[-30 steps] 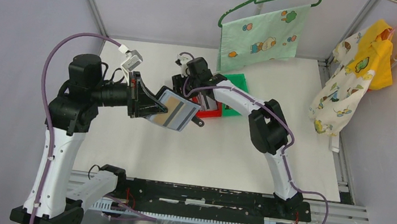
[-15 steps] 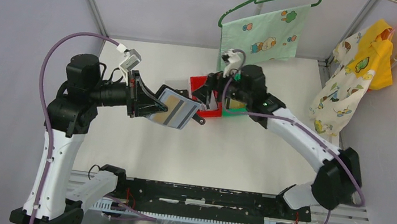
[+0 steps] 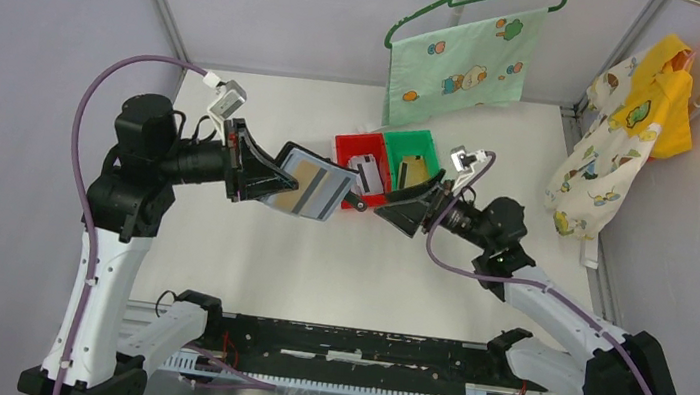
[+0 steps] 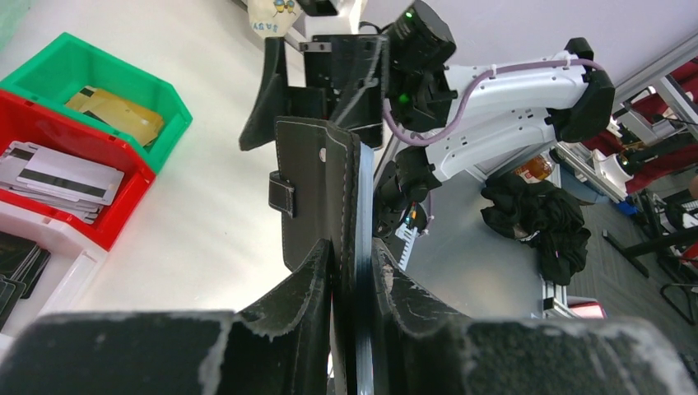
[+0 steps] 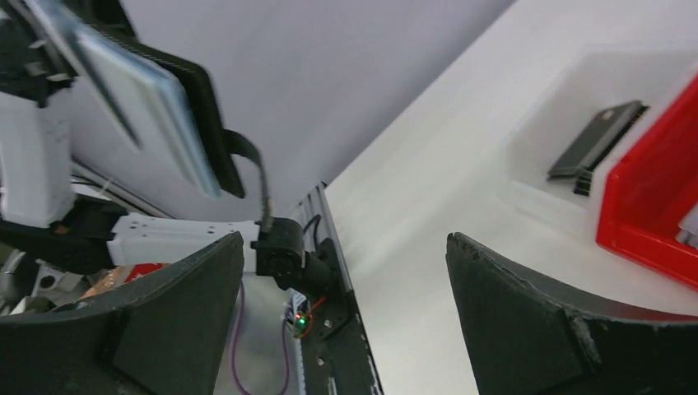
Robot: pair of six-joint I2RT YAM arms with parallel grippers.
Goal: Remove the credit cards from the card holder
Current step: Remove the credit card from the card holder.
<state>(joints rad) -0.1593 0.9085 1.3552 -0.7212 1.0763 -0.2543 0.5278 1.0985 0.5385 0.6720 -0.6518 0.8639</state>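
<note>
My left gripper (image 3: 274, 180) is shut on the black card holder (image 3: 331, 193), which it holds up off the table, opened toward the bins. A tan-gold credit card (image 3: 303, 185) shows in its grey-blue lining. The left wrist view has the card holder (image 4: 317, 189) edge-on, pinched between the left gripper (image 4: 352, 257) fingers. Whitish credit cards (image 4: 62, 177) lie in the red bin (image 4: 90, 234) and tan-gold credit cards (image 4: 115, 115) in the green bin (image 4: 169, 123). My right gripper (image 3: 393, 208) hangs wide open and empty just right of the holder, below the bins. The right wrist view shows the right gripper (image 5: 346, 247) with nothing between its fingers.
The red bin (image 3: 345, 147) and the green bin (image 3: 426, 139) stand side by side at mid table. A clear bin (image 5: 535, 132) with black items sits left of the red one. A green cloth on a hanger (image 3: 458, 65) hangs behind, and more clothes (image 3: 626, 131) hang at the right.
The right arm swung from over the bins back toward the near right, and its gripper opened wide. The left gripper and the holder barely shifted.
</note>
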